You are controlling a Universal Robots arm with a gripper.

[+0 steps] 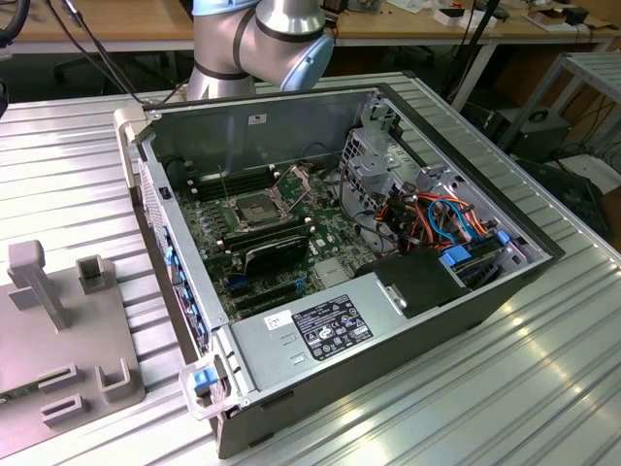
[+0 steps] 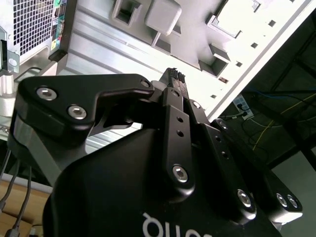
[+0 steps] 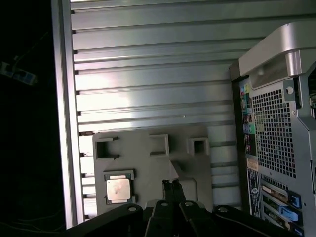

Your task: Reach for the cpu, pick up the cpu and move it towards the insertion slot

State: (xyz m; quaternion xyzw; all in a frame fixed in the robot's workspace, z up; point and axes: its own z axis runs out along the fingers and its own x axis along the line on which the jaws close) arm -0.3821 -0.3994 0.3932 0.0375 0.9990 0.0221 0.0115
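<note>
**Exterior view.** I see the open computer case (image 1: 291, 112) lying on the ribbed metal tabletop (image 1: 485, 388). The arm (image 1: 262, 39) stands behind the case. The insertion slot (image 1: 247, 211) sits on the motherboard, toward the exterior view's left of the case interior. Its hinged metal plate (image 1: 291, 180) is tilted up just beside it. Memory slots, a black card, a drive cage (image 1: 388, 160) and orange and blue cables (image 1: 441, 214) surround the slot. The labelled power supply (image 1: 310, 330) lies nearer the camera. A grey fixture plate (image 1: 68, 320) with raised blocks rests outside the case, at the exterior view's left.

**Second wrist view.** The pincer (image 2: 173, 74) has its two fingers pressed together, with nothing between them. It points toward the grey fixture plate. The perforated rear panel of the case (image 2: 34, 24) is off to one side.

**First wrist view.** The cpu (image 3: 118, 189) lies flat in a framed nest on the fixture plate (image 3: 148, 148). The pincer (image 3: 171, 183) hangs above the plate near the cpu, apart from it. Bare plate lies between them. Raised blocks (image 3: 159, 143) stand beyond the tips. The rear of the case (image 3: 276, 123) rises beside the plate.
</note>
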